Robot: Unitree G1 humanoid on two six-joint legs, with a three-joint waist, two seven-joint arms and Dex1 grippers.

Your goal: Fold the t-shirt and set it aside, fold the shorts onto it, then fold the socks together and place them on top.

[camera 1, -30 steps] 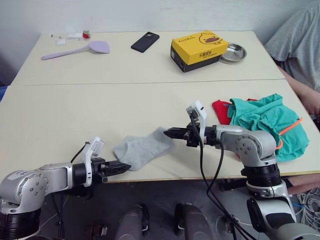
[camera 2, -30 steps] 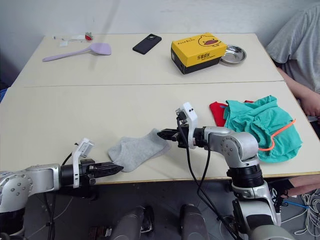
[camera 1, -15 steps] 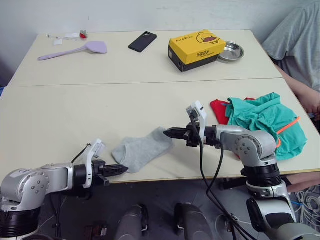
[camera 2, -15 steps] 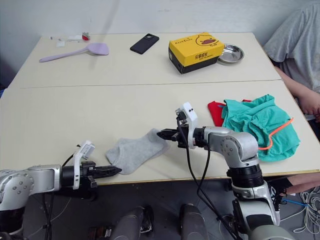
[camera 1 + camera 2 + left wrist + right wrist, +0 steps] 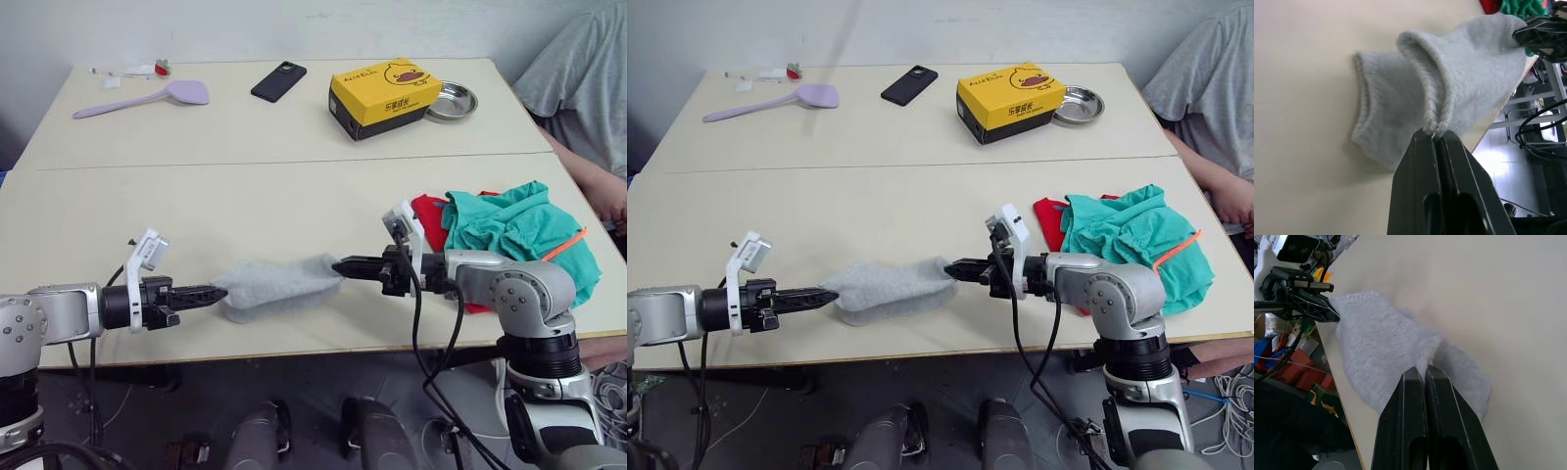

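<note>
Near table edge [image 5: 323, 345], socks [image 5: 274, 286] stretched.

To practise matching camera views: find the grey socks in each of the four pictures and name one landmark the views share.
Left eye view: socks at the table's near edge, stretched between both grippers.
Right eye view: socks low, left of centre.
Left wrist view: socks pinched at the cuff by the left gripper.
Right wrist view: socks above the right gripper.
Shared landmark: the cream table.
</note>
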